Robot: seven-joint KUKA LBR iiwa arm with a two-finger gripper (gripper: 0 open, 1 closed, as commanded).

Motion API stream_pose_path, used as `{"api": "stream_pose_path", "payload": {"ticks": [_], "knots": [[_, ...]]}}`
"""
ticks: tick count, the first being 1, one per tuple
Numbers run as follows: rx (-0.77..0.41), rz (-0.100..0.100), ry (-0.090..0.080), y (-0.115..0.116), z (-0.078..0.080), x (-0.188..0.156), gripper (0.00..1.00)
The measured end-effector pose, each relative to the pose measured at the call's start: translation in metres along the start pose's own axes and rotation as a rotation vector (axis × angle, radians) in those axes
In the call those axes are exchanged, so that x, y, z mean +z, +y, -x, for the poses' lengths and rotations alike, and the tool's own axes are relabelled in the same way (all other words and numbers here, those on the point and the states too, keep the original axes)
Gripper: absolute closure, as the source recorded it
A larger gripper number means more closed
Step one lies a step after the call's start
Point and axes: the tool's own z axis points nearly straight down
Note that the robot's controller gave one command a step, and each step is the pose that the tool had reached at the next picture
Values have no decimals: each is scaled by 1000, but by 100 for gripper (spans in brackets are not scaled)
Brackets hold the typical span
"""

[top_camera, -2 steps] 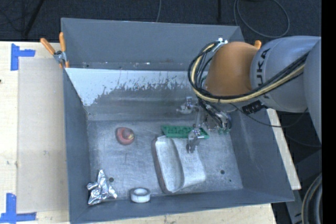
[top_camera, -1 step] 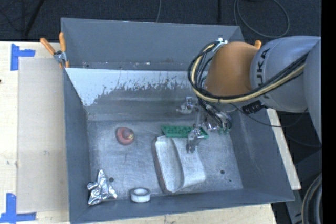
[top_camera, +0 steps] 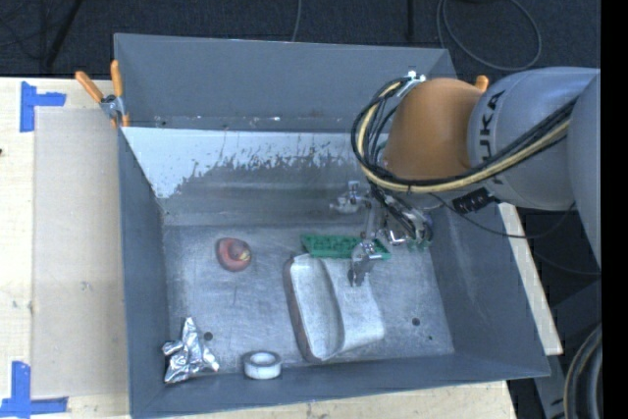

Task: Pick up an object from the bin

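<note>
Hovering gripper over flat green strip, mid-bin | gripper state: cannot tell

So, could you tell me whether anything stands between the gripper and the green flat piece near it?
Nothing visible does. The gripper hangs right at the green flat piece; the pale oblong pack lies beside that piece, not over it.

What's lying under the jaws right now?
A green flat strip on the bin floor, beside the pale oblong tray. Its right part is covered by the jaws and wrist; anything else beneath cannot be seen.
</note>
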Motion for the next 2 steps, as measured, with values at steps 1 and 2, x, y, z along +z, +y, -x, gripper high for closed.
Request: {"api": "stream_pose_path", "payload": {"ticks": [1,2], "knots": [[0,2,31,0,-5,-1,100],[0,2,31,0,-5,-1,100]]}}
